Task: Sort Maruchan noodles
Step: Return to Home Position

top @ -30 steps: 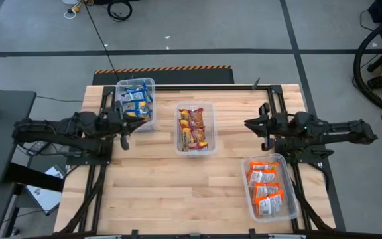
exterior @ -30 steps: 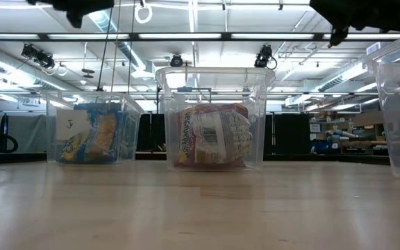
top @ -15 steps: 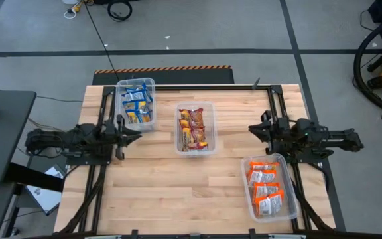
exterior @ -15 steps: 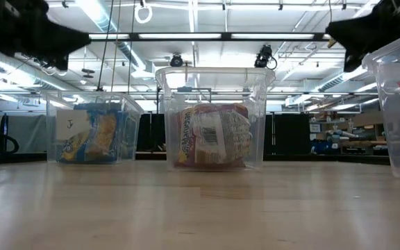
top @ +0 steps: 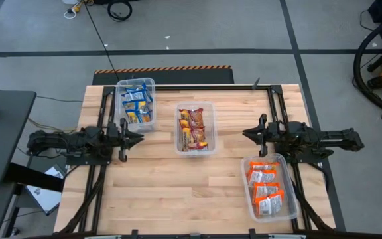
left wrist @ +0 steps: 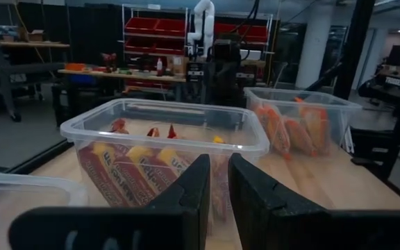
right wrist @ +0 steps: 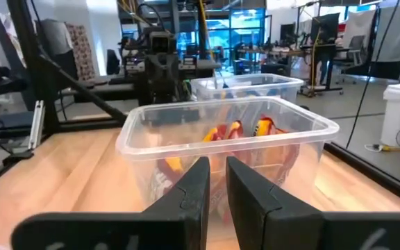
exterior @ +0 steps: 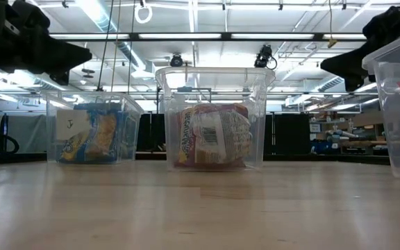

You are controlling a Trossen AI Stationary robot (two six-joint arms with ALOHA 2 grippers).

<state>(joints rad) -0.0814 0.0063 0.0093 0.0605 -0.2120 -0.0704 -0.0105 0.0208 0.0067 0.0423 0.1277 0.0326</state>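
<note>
The noodle packets lie sorted in three clear bins. Blue-and-yellow packets (top: 135,106) fill the far-left bin (top: 119,86), dark red-and-yellow packets (top: 193,129) the middle bin (top: 178,149), and orange-and-white packets (top: 266,186) the near-right bin (top: 247,189). My left gripper (top: 136,137) hovers shut left of the middle bin, pointing at it; its wrist view shows the red packets (left wrist: 127,173) just ahead. My right gripper (top: 246,134) hovers shut on the bin's right, also pointing at it (right wrist: 221,139). Neither holds anything.
Bare wooden tabletop (top: 171,192) stretches across the near left and between the bins. Dark arm frames run along both table sides. In the low view the middle bin (exterior: 212,118) stands in the centre, with both arms above table height.
Both arms have come down from higher up. The left gripper has moved away from the blue bin toward the near edge and now points level at the middle bin. The right gripper has levelled out likewise.
</note>
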